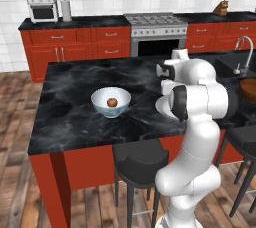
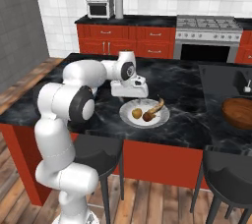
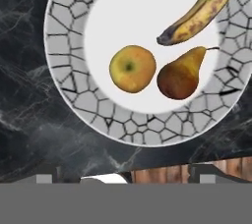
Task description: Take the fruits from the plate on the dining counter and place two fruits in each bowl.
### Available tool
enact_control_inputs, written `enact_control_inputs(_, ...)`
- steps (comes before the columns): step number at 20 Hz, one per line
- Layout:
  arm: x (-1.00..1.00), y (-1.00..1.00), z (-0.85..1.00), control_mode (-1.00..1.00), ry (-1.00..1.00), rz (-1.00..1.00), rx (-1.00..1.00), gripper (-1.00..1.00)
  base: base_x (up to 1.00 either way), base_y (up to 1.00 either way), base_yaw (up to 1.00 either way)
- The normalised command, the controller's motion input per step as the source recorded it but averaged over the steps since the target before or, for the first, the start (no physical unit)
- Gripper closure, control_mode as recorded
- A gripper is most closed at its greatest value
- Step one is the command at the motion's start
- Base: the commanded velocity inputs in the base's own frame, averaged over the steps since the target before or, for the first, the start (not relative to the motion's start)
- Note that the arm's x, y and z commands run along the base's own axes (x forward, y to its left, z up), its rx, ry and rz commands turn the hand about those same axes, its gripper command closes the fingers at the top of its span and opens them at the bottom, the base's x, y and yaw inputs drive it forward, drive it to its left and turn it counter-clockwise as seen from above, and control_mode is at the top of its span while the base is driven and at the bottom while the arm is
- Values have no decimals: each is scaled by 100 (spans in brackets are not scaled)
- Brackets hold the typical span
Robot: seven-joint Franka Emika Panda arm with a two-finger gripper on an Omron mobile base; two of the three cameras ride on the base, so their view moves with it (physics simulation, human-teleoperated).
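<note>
Hand view: plate near counter edge.

The tabletop looks like glossy black marble with white veins. The plate has a smooth white centre and a crackle-patterned grey rim. The banana skin is matt and brown-speckled, and the bowl is shiny, like glazed ceramic. The floor is wood plank.

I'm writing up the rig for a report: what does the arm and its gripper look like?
The arm is glossy white, built of thick rounded segments with dark grey to black round caps at the joints. No cables are visible. The gripper sits on a boxy white hand; its fingers are hidden in the base views.
</note>
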Motion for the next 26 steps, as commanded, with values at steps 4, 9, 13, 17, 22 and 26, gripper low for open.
enact_control_inputs(4,-3,-13,-42,-100,0,-3,0,-100,0,0,0)
enact_control_inputs(9,4,-2,-41,-100,0,0,0,-100,0,0,0)
enact_control_inputs(13,18,0,-44,-100,0,4,0,-100,0,0,0)
enact_control_inputs(17,23,-11,-18,-100,-9,10,0,-100,0,0,0)
enact_control_inputs(22,10,-16,-21,-100,-5,11,0,-100,0,0,0)
enact_control_inputs(26,11,-8,-27,-100,-4,13,0,-100,0,0,0)
